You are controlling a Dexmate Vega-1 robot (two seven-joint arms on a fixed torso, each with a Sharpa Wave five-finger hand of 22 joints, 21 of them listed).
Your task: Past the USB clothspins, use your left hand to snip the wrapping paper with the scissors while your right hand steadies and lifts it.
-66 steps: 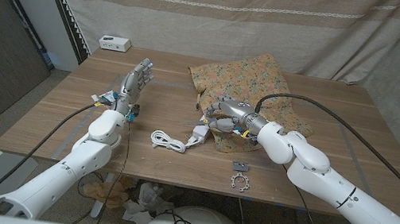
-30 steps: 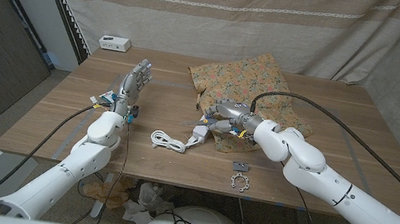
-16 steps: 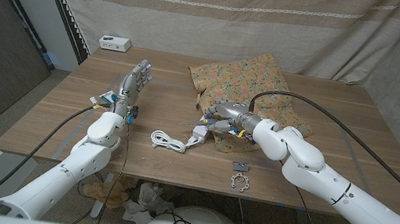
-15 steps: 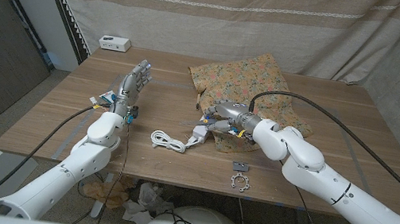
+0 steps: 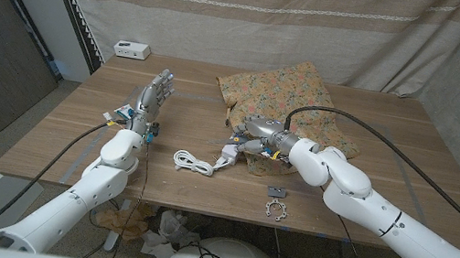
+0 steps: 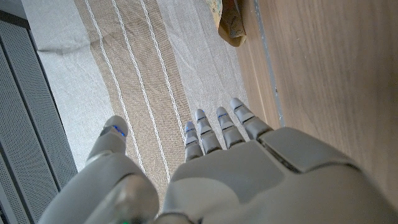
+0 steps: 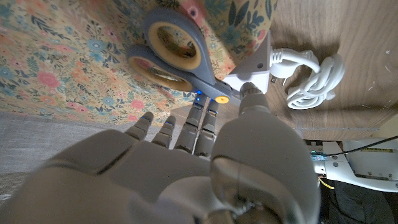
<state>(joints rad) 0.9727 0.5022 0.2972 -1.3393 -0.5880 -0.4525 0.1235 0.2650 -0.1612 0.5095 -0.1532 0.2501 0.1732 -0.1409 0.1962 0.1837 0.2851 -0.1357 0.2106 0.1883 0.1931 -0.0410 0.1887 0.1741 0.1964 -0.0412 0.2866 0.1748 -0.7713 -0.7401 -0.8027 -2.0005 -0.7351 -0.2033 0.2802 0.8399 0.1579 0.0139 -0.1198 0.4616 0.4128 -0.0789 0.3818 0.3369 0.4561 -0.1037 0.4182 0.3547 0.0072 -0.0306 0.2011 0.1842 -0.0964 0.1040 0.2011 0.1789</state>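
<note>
Wooden table [image 5: 71, 136] with one sheet of floral wrapping paper [image 5: 278, 90], crumpled, on its far middle part; one pair of scissors [image 7: 177, 59] with grey handles lying on the paper's near edge; one white USB charger [image 5: 228, 155] with its coiled white cable [image 5: 191, 162] on the bare wood just beside that edge; two small clips [image 5: 276, 192] near the front edge, the nearer a metal ring-like piece [image 5: 275, 212]; one small white box [image 5: 132, 49] at the far left corner.

Left hand [image 5: 154, 96] held above the table's left part, well apart from paper and scissors, fingers straight and apart, grasping nothing. Right hand [image 5: 252, 133] at the paper's near edge, over the scissors.

The head view gives the whole layout but the right hand covers most of the scissors there. The right wrist view shows both handle loops against the floral print, the orange pivot, the charger's prongs, and the fingertips [image 7: 198, 112] reaching toward the pivot; whether they touch or grasp the scissors cannot be told. The left wrist view shows the left hand [image 6: 249, 168] open over bare wood, with a corner of the paper [image 6: 229, 25] at the striped curtain [image 6: 143, 74].

The scissor blades are hidden behind the hand; the clips are too small to make out
</note>
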